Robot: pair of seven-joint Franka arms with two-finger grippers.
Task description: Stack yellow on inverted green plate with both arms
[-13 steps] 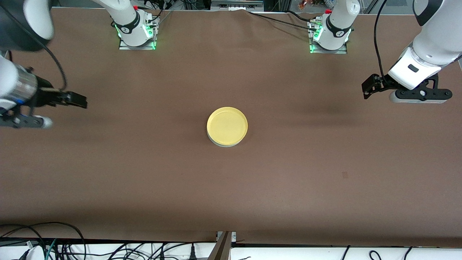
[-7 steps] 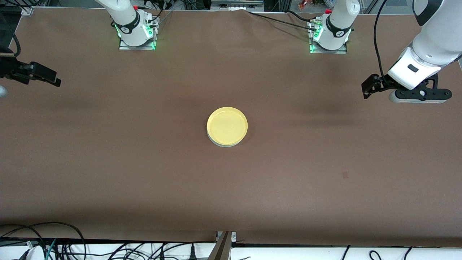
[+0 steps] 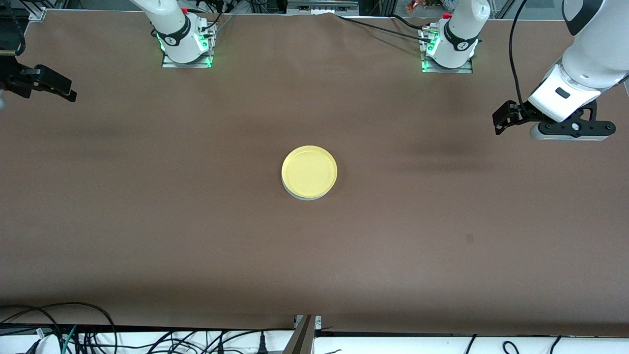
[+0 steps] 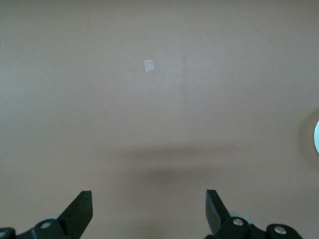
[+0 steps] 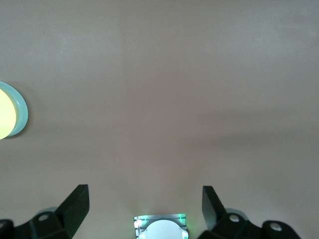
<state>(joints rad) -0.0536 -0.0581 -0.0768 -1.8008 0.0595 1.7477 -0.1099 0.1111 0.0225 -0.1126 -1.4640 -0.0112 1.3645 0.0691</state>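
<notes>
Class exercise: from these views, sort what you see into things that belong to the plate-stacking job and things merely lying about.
Belonging to the job:
yellow plate, on top
green plate, underneath
left gripper, open, over the table's end
right gripper, open, over the other end

Lying about:
small pale patch on the table

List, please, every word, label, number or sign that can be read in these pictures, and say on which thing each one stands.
There is no readable text.
Yellow plate on the green plate: no print.
Arm bases: small dark marks, too small to read.
Pale square patch on the table: blank.
Left gripper and right gripper: no labels visible.
</notes>
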